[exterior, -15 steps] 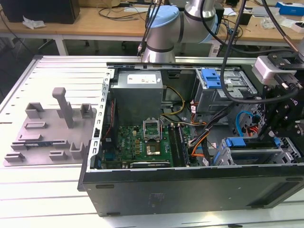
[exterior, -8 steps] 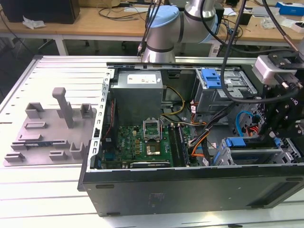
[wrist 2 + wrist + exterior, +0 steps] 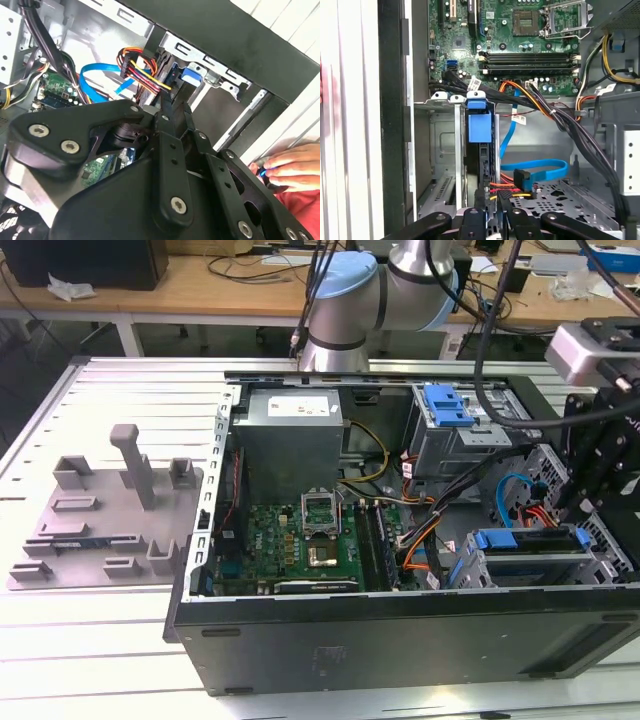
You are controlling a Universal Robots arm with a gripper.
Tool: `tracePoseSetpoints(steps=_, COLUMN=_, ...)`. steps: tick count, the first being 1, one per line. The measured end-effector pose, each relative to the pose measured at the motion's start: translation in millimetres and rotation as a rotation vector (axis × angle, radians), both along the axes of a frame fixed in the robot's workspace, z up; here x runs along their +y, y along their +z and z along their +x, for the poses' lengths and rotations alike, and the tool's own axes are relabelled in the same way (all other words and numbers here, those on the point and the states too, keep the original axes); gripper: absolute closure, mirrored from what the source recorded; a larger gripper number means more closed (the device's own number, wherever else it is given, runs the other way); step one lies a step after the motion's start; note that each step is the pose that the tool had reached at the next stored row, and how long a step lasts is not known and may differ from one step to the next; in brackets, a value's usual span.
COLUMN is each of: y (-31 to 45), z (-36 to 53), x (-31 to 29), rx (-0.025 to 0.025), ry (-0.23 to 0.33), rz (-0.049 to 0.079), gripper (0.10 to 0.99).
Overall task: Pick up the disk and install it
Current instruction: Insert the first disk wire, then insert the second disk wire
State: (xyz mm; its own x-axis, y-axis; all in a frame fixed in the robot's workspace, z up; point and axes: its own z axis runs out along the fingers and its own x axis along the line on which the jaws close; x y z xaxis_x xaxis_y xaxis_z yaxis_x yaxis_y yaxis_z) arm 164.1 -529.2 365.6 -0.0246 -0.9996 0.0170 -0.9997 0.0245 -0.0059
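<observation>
one disk (image 3: pixel 480 150) with blue rails sits edge-on in the drive cage (image 3: pixel 445 150) of the open computer case (image 3: pixel 400 640), long axis running straight ahead of the gripper (image 3: pixel 491 202), whose fingers sit part open at its near end.

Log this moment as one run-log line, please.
stage: disk install | disk: seated upright in drive cage | gripper: at disk's cabled end | case: open
</observation>
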Motion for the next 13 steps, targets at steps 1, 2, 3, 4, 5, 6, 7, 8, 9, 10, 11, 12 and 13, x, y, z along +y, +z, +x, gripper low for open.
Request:
tracePoseSetpoints(steps=1, y=0.5, z=0.0, x=0.4, rx=-0.0001, ry=0.0, rz=0.0, gripper=0.843)
tracePoseSetpoints(steps=2, y=0.7, z=0.1, x=0.6, rx=-0.0001, ry=0.0, rz=0.0, gripper=0.843)
tracePoseSetpoints(steps=3, y=0.7, z=0.1, x=0.6, rx=0.0, ry=0.0, rz=0.0, gripper=0.843)
tracePoseSetpoints(steps=4, y=0.8, z=0.1, x=0.8, rx=-0.0008, ry=0.0, rz=0.0, gripper=0.843)
tracePoseSetpoints(steps=5, y=0.8, z=0.0, x=0.7, rx=-0.002, ry=0.0, rz=0.0, gripper=0.843)
tracePoseSetpoints(steps=6, y=0.8, z=0.0, x=0.7, rx=-0.0023, ry=0.0, rz=0.0, gripper=0.843)
tracePoseSetpoints(steps=7, y=0.8, z=0.0, x=0.7, rx=-0.0026, ry=0.0, rz=0.0, gripper=0.843)
tracePoseSetpoints(steps=8, y=0.8, z=0.0, x=0.7, rx=-0.0029, ry=0.0, rz=0.0, gripper=0.843)
tracePoseSetpoints(steps=9, y=0.8, z=0.0, x=0.7, rx=-0.0032, ry=0.0, rz=0.0, gripper=0.843)
tracePoseSetpoints(steps=10, y=0.8, z=0.0, x=0.7, rx=-0.0033, ry=0.0, rz=0.0, gripper=0.843)
tracePoseSetpoints(steps=11, y=0.8, z=0.0, x=0.7, rx=-0.0035, ry=0.0, rz=0.0, gripper=0.843)
tracePoseSetpoints(steps=12, y=0.8, z=0.0, x=0.8, rx=-0.0036, ry=0.0, rz=0.0, gripper=0.843)
tracePoseSetpoints(steps=13, y=0.8, z=0.0, x=0.8, rx=-0.0037, ry=0.0, rz=0.0, gripper=0.843)
